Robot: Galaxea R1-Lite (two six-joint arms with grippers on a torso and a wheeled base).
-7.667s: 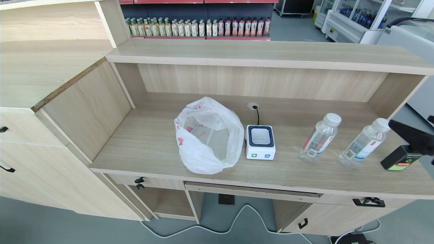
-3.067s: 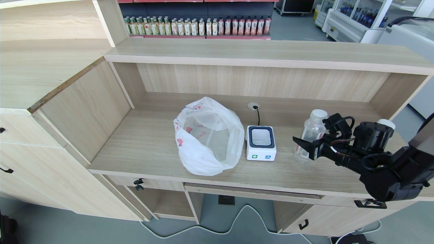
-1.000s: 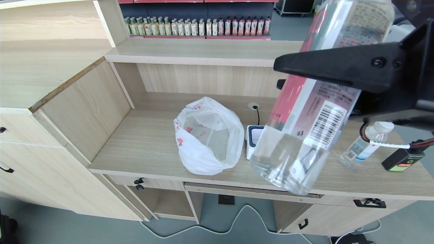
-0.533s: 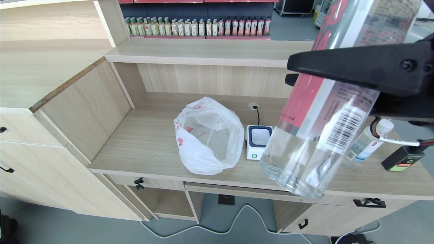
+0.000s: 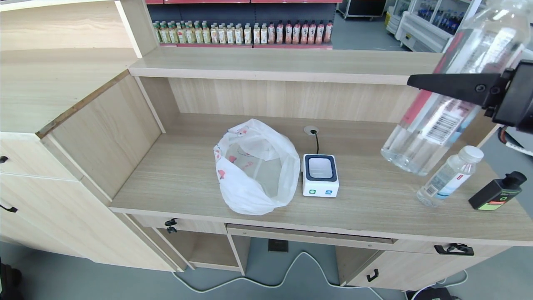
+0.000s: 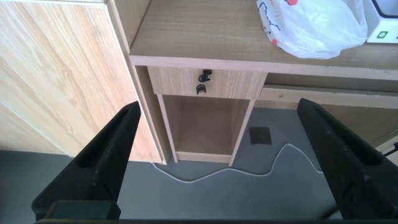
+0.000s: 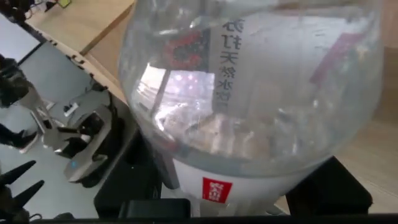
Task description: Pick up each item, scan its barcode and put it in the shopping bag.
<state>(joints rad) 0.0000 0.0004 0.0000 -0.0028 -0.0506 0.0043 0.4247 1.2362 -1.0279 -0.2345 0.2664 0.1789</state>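
My right gripper is shut on a clear water bottle with a red-and-white label, held tilted in the air above the counter's right end, barcode facing the head camera. In the right wrist view the same bottle sits close between the dark fingers. A second water bottle stands upright on the counter at the right. The white shopping bag stands open mid-counter, with the white barcode scanner just right of it. My left gripper is held open back from the counter's front edge, away from the bag.
A small black bottle lies at the counter's far right edge. A raised wooden shelf and back wall enclose the counter. Under the counter are a locked drawer and a cable on the floor.
The right gripper took the left water bottle off the counter and lifted it; in the last half second it has swung to the right and farther from the head camera, uncovering the scanner.
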